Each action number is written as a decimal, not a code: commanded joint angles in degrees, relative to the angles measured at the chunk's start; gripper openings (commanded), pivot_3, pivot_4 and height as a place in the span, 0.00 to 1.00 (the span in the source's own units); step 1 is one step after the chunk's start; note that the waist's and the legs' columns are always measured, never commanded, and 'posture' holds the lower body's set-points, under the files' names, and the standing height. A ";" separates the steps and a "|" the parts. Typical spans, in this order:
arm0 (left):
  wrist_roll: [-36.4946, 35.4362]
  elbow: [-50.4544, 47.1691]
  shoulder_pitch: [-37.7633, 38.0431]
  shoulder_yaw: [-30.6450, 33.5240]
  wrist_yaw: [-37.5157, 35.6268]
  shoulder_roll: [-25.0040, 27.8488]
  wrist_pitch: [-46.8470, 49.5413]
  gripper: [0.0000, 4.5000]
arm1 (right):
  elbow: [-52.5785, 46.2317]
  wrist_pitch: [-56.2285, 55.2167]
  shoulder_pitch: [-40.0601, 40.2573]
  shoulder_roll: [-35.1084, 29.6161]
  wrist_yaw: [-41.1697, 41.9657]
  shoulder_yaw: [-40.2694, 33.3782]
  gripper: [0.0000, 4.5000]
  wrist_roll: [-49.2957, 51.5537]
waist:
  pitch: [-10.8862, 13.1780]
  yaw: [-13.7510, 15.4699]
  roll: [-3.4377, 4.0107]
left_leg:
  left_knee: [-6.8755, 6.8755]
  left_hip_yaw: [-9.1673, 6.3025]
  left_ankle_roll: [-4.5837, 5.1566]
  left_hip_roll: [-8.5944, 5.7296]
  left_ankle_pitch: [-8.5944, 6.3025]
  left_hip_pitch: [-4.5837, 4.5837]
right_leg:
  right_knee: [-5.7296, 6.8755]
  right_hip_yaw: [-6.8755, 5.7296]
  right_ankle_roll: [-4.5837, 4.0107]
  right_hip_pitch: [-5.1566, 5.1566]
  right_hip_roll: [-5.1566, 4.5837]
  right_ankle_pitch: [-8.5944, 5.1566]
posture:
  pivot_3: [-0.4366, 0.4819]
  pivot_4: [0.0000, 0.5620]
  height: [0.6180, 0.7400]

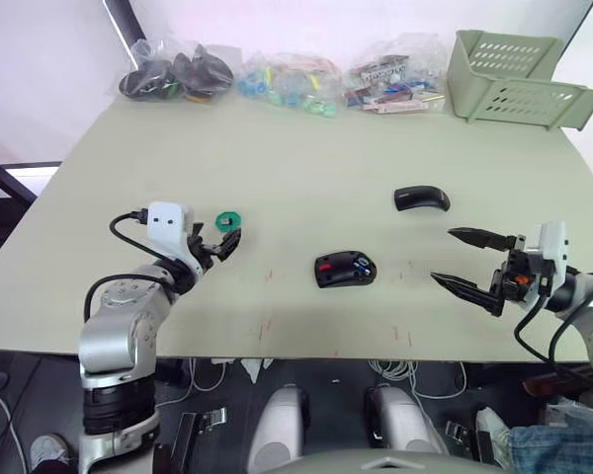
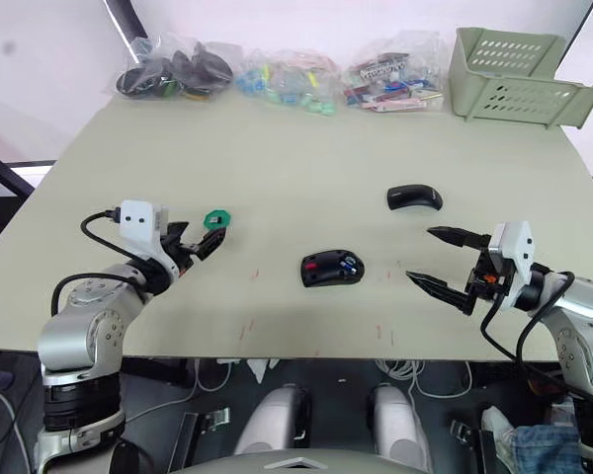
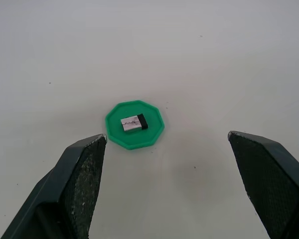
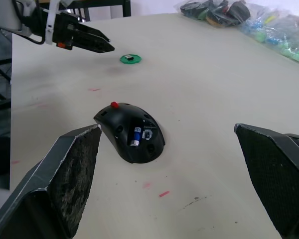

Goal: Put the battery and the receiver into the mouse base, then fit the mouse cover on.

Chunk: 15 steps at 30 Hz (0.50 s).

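Observation:
The black mouse base [image 1: 345, 269] lies mid-table, hollow side up, with the blue battery [image 4: 136, 135] lying in its hollow. The glossy black mouse cover [image 1: 421, 198] rests farther back and to the right. The small silver and black receiver [image 3: 134, 123] sits on a green disc [image 3: 135, 124] at the left. My left gripper [image 3: 167, 135] is open just short of the disc, a finger to either side of it, and holds nothing. Right of the mouse base, my right gripper [image 1: 442, 254] is wide open and empty, pointing at it.
Clear bags of small parts [image 1: 277, 79] line the table's far edge. A pale green basket [image 1: 514, 79] stands at the back right. The table's front edge [image 1: 306, 351] runs just below both arms.

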 commanded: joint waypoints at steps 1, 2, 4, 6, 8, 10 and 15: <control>-4.68 4.27 -2.03 0.68 -11.75 7.99 -0.99 0.92 | -1.29 2.60 -0.30 -2.25 1.84 -2.40 1.00 3.95 | 0.01 -0.05 0.00 | 0.00 -0.01 0.00 0.01 0.00 0.00 | 0.00 -0.01 -0.01 -0.01 0.04 0.00 | 0.48 0.27 1.00; -5.47 7.49 -2.85 0.07 -17.25 11.20 -3.34 0.92 | -1.42 3.00 -0.32 -2.55 2.06 -2.64 1.00 4.60 | 0.01 -0.10 0.00 | -0.03 -0.02 0.00 0.01 0.00 0.00 | 0.01 -0.03 -0.03 -0.03 0.07 -0.01 | 0.48 0.27 1.00; -5.10 14.03 -4.55 -1.45 -24.29 15.77 -8.15 0.92 | -1.85 3.35 -0.21 -2.87 2.23 -2.82 1.00 5.45 | 0.01 -0.16 0.02 | -0.08 -0.02 0.00 0.06 0.00 0.03 | 0.04 -0.04 -0.20 -0.07 0.13 -0.12 | 0.48 0.27 1.00; -3.49 21.03 -6.47 -2.28 -29.21 17.18 -18.00 0.92 | -2.33 3.46 0.01 -2.96 2.17 -2.86 1.00 5.85 | 0.02 -0.10 0.03 | -0.09 0.01 0.00 0.06 0.00 0.06 | 0.05 -0.04 -0.19 -0.07 0.11 -0.14 | 0.48 0.27 1.00; -1.87 27.50 -8.17 -3.52 -33.98 18.19 -27.06 0.92 | -2.97 3.40 0.43 -2.87 1.91 -2.87 1.00 5.87 | 0.01 0.05 0.04 | -0.08 0.04 0.00 0.04 0.00 0.05 | 0.03 -0.03 -0.17 -0.06 0.07 -0.16 | 0.48 0.27 1.00; -0.68 38.00 -14.04 -6.55 -41.31 20.92 -28.66 0.92 | -3.84 2.83 1.29 -2.82 1.78 -3.22 1.00 5.63 | 0.02 0.32 -0.01 | -0.07 0.07 0.00 0.03 0.00 0.01 | -0.03 -0.03 -0.22 -0.05 0.01 -0.13 | 0.48 0.27 1.00; 4.00 62.98 -29.37 -12.25 -53.88 21.36 -39.56 0.92 | -6.67 2.54 2.22 -2.28 -0.14 -4.26 1.00 5.87 | 0.07 0.53 -0.13 | -0.04 0.04 0.00 -0.04 0.00 -0.07 | -0.06 -0.05 -0.18 -0.06 0.02 -0.13 | 0.48 0.27 1.00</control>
